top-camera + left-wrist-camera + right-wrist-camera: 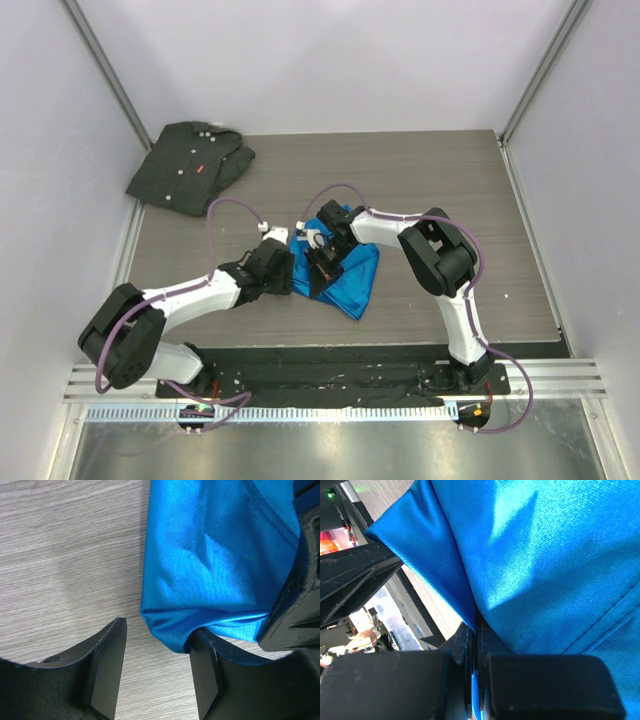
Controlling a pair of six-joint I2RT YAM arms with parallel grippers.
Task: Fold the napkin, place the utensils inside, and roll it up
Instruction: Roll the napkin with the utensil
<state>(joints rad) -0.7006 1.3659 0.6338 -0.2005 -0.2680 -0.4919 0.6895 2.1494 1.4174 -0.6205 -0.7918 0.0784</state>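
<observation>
The blue napkin [350, 275] lies bunched near the middle of the grey wood-grain tabletop [450, 180], with both arms reaching in over it. The right claw [476, 680] is pressed narrow on a fold of the cloth, a thin blue edge showing between its two black fingers. The left claw [157, 655] stands wide at the napkin's left edge. A folded corner of the cloth sits at its mouth, against one finger [202, 675] and clear of the other. The two claws are close together on the same side of the cloth. A dark buttoned shirt [188, 168] lies crumpled in the tabletop's far left corner, well apart from the napkin.
</observation>
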